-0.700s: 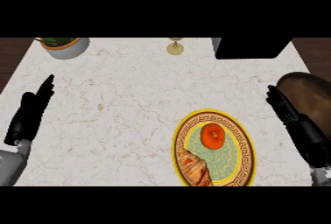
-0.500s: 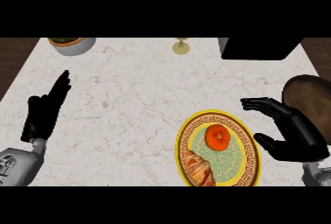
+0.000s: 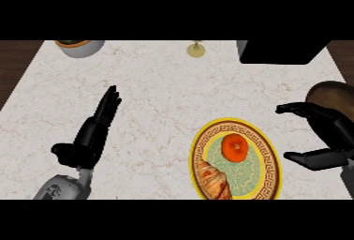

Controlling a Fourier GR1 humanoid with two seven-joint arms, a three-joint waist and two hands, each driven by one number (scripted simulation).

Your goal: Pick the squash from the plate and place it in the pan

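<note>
squash (image 3: 236, 146): orange, lies on the far half of the plate (image 3: 273, 164), on a green patch; no hand touches it
croissant (image 3: 214, 179): on the same plate, near-left of the squash
plate: yellow patterned rim, on the white marble surface (image 3: 159, 93), right of centre
pan (image 3: 330, 91): brown, right edge, far side of the plate, partly hidden by the right hand
right hand (image 3: 337, 136): just right of the plate, spread wide, fingers and thumb bent toward the squash, holds nothing
left hand (image 3: 93, 133): left side, fingers straight, pointing far, holds nothing
far edge: grey bowl (image 3: 79, 47) left, small glass (image 3: 196, 49) centre, black box (image 3: 282, 51) right
</note>
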